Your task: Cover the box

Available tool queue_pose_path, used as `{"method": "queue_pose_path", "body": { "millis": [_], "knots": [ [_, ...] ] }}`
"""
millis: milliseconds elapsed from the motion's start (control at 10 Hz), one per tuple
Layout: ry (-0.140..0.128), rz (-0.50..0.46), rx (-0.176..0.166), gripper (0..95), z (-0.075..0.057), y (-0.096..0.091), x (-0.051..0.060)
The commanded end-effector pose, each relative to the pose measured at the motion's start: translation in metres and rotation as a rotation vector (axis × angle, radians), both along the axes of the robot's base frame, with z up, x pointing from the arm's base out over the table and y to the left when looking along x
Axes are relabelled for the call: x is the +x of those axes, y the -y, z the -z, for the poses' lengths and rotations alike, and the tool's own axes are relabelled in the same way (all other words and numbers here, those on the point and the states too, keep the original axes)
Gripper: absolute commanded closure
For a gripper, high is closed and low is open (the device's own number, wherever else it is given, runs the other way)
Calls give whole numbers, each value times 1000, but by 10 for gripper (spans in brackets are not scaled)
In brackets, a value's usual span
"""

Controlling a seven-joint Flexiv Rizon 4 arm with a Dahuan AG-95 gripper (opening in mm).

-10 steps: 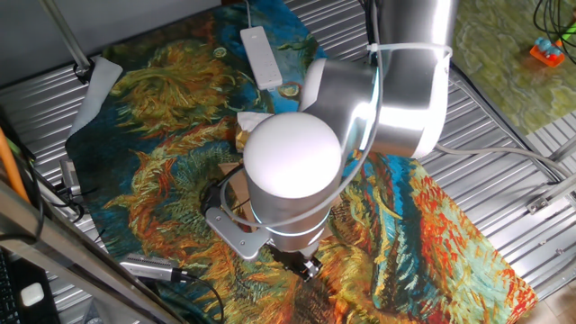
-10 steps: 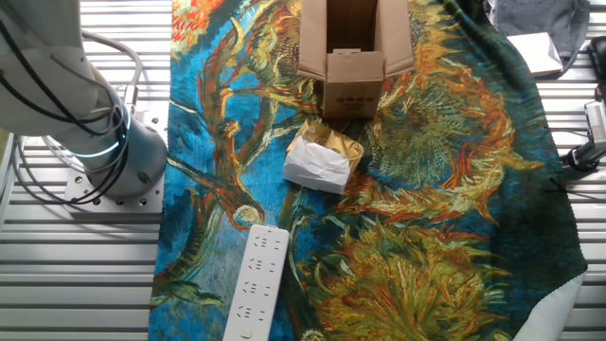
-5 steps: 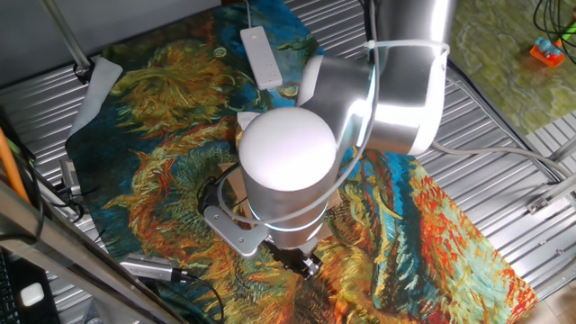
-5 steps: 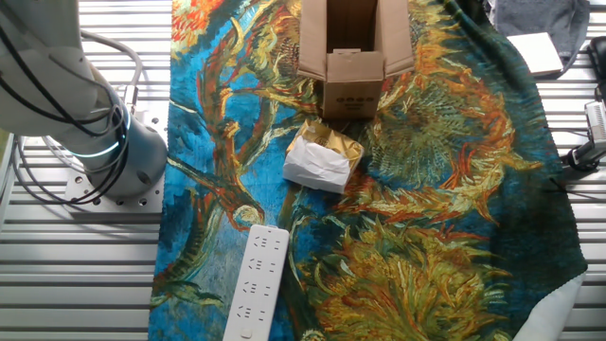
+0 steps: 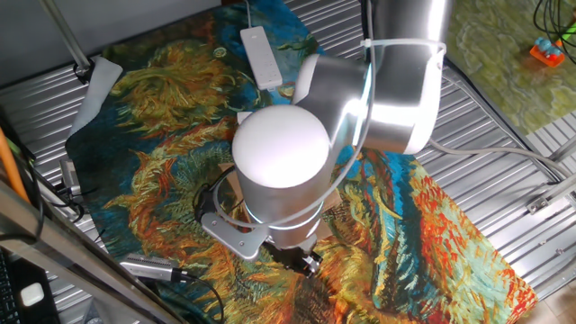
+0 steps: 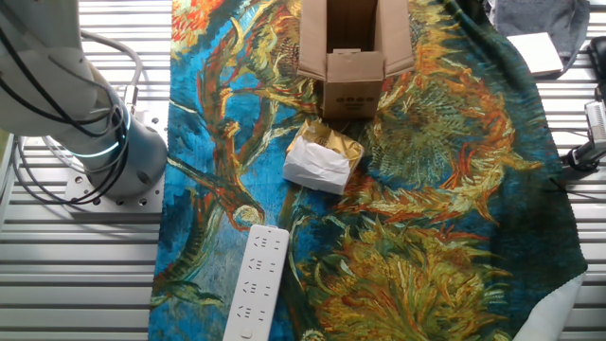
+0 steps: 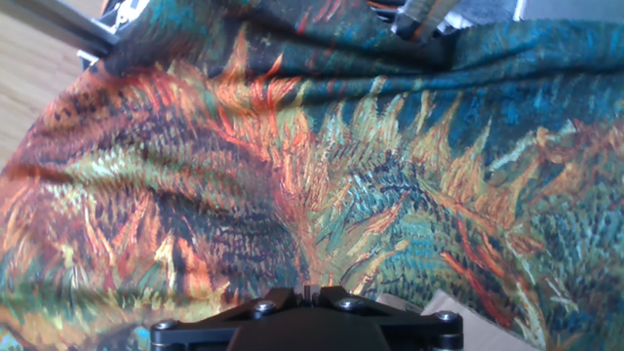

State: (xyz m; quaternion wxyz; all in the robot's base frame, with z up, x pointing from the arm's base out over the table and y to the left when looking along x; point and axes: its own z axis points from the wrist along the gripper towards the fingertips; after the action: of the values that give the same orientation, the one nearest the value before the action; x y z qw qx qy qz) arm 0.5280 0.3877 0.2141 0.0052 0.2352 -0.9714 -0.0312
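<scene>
Brown corrugated cardboard box [image 6: 352,59] w/ four hinged flaps stands upright on the sunflower-print cloth [image 6: 445,237]. Top is wide open: side flaps splay outward, near flap hangs down over the front wall, interior exposed. No flap folded in. Task status: not started as far as box condition shows; all four flaps remain to be closed.

Gripper: in one fixed view the bulky silver-white arm [image 5: 297,162] blocks it; only a dark bit of hardware [image 5: 301,261] shows under the wrist. In hand view the black fingers show at bottom edge. They are clenched. Nothing seen held.

Box vs. fingers: hand view looks mostly at patterned cloth ahead of the fingers; a pale tan corner [image 7: 444,307] sits at the lower right, just beside the mount, poss. a box flap, not confirmed. Arm hides the box in that fixed view.

Other items: crumpled white-and-tan paper packet [image 6: 322,161] near box front, apart from it; white power strip [image 6: 256,282] further off.

Judgement: remaining work = approach a flap, push it inward, repeat.
</scene>
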Motion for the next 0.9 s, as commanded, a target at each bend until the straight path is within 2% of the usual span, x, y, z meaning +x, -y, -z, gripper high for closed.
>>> {"method": "queue_pose_path", "body": {
  "millis": [100, 400, 500, 600, 900],
  "knots": [
    [-8, -27, -29, 950, 0, 0, 0],
    [-10, -100, -136, 950, 0, 0, 0],
    [-11, -106, -154, 950, 0, 0, 0],
    [-14, -115, -191, 950, 0, 0, 0],
    [-29, -154, -340, 950, 0, 0, 0]
  ]
}}
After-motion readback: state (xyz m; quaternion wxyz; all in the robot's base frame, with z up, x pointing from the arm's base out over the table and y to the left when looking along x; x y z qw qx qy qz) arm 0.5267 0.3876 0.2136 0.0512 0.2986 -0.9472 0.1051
